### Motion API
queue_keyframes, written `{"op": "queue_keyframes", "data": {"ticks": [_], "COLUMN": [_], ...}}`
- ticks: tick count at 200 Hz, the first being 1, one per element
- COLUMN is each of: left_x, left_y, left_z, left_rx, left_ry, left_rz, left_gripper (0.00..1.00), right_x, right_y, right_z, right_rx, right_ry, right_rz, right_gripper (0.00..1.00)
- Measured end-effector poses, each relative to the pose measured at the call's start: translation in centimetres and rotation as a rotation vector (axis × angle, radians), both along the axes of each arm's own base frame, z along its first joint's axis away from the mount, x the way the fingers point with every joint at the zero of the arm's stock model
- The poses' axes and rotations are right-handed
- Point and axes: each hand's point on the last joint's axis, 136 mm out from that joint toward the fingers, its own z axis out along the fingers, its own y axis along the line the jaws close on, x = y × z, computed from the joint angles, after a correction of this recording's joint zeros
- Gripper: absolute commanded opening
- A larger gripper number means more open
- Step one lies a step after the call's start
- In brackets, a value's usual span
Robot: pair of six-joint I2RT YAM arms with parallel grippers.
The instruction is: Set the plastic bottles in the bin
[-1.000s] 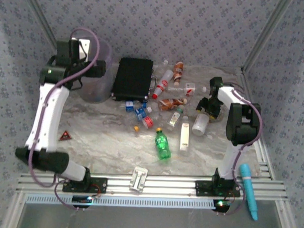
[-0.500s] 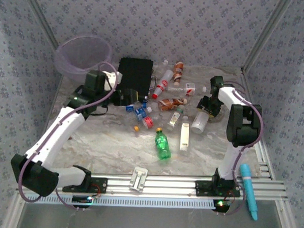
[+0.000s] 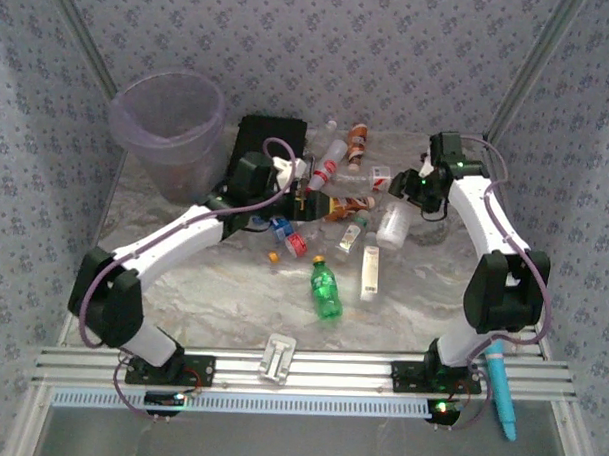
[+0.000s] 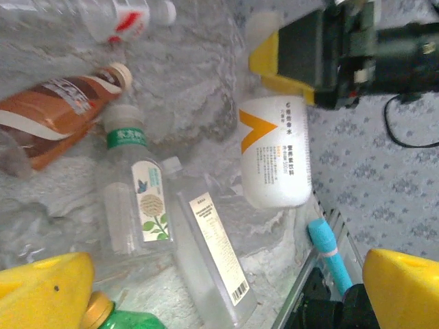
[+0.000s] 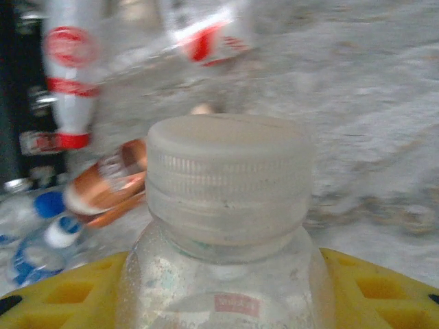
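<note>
The right end effector (image 5: 223, 295) is clamped on a white bottle (image 5: 226, 178) just under its cap, with a pad touching each shoulder. The bottle looks light, slick and easily dented, so the stiff neck seems the safest hold. The left end effector (image 4: 223, 291) gapes wide and holds nothing. Below it, a clear bottle (image 4: 206, 247) and a green-capped bottle (image 4: 134, 195) lie on the surface (image 4: 199, 79). I count roughly ten plastic bottles (image 3: 345, 204) and one bin (image 3: 168, 123), which stands well off to its far left.
</note>
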Motion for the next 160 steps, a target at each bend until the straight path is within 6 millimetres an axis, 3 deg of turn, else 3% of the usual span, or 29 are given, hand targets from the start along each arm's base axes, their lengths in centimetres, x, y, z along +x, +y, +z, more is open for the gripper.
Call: {"op": "queue_keyframes", "data": {"ticks": [33, 76, 97, 160], "left_x": [-0.2, -0.3, -0.1, 0.2], "left_y": [-3.3, -4.4, -4.8, -5.0], "left_z": [-1.1, -1.7, -2.1, -2.4], "left_rx": [-0.011, -0.02, -0.02, -0.021], "left_ry": [0.019, 0.031, 0.032, 0.047], "left_rz": [-0.057, -0.07, -0.073, -0.06], "left_gripper": [1.0, 1.0, 0.99, 0.69], "right_x": [0.0, -0.5, -0.5, -0.2], "right_y": [6.1, 11.8, 13.5, 14.8], "right_z": [2.3, 4.7, 5.8, 5.8], "right_rx": [0.139, 0.26, 0.29, 0.306], "right_ry": [-0.071, -0.119, -0.139, -0.138], "right_rz": [0.123, 0.235, 0.27, 0.291], "right_gripper": [0.52, 0.52, 0.52, 0.53]}}
